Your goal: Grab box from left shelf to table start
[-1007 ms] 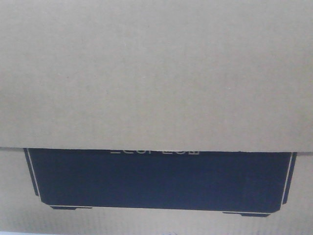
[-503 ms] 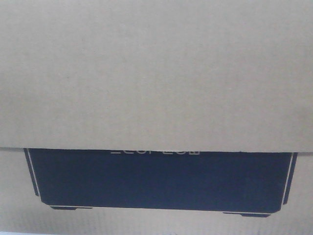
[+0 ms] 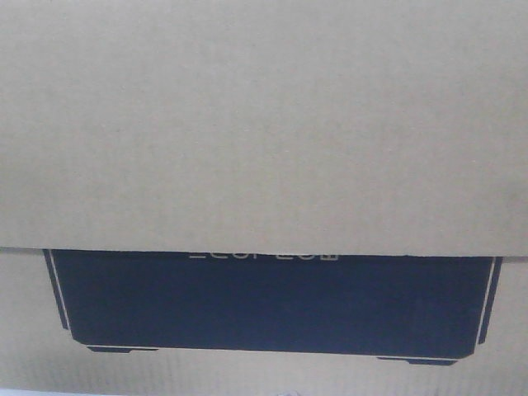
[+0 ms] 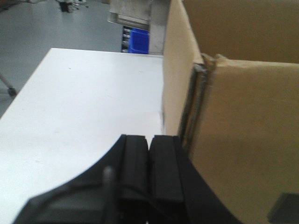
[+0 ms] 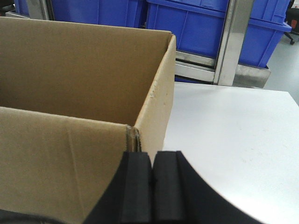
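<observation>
The brown cardboard box [image 3: 264, 124] fills the front view, its black printed panel [image 3: 268, 301] low in the frame. In the left wrist view my left gripper [image 4: 149, 140] is shut with nothing between its pads, and it lies against the outside of the box's [image 4: 247, 130] left wall. In the right wrist view my right gripper [image 5: 152, 156] is shut in the same way, and it sits at the box's [image 5: 65, 88] right corner. The box is open-topped and stands over the white table [image 5: 233, 130]. The shelf is not identifiable in these views.
The white table [image 4: 79, 102] stretches away to the left of the box. Blue bins [image 5: 187, 23] in a metal rack [image 5: 233, 42] stand behind the table. One blue bin [image 4: 139, 39] shows past the table's far edge, with grey floor [image 4: 28, 28] beyond.
The box's black panel has shifted a few pixels to the right in the front view. Otherwise nothing has moved.
</observation>
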